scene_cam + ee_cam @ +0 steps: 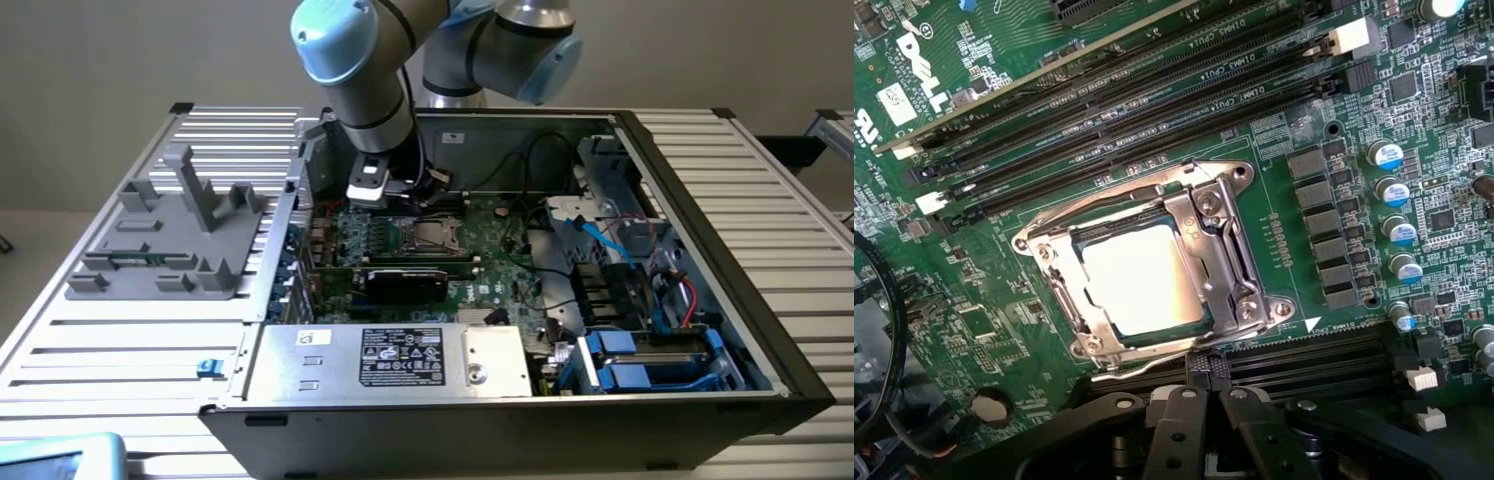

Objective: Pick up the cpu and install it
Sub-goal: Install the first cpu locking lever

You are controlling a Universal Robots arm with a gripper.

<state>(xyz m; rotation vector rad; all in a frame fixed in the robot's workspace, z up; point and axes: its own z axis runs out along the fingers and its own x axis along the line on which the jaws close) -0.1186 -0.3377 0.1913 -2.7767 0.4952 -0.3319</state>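
Wrist view, left to right: motherboard (944,200); CPU (1144,278) seated square in its socket (1239,262), just ahead of the claw (1199,385) and apart from it; capacitor row (1394,225). The claw's fingers are together, empty, hovering above the board beside the socket.

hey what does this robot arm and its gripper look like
The robot arm has pale blue rounded joint caps and silver-grey tubular links, with black cables running by its wrist. A white block sits at its lower end. The gripper is black, with two jointed metal fingers fastened by round bolts.
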